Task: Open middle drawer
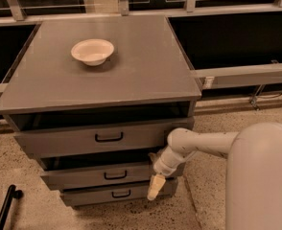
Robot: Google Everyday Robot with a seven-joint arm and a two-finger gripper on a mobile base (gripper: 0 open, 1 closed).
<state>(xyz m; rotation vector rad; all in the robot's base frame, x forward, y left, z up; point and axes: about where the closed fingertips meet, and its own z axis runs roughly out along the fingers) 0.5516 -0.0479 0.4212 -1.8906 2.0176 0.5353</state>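
**Middle drawer: partly out, pull not finished**

The gripper [155, 187] hangs below the counter's [146, 75] front right corner, at the right end of the middle drawer [83, 177] and well off its black handle [115, 175]. Whether it is wide or closed cannot be told. A dark gap above the drawer front suggests it is partly drawn. Most of the pull appears outstanding. A bowl [92, 51] sits toward the back left corner.

Gripper [155, 187] by middle drawer [98, 175] R end; arm [201, 143] hides its corner; body [261, 176] cropped.
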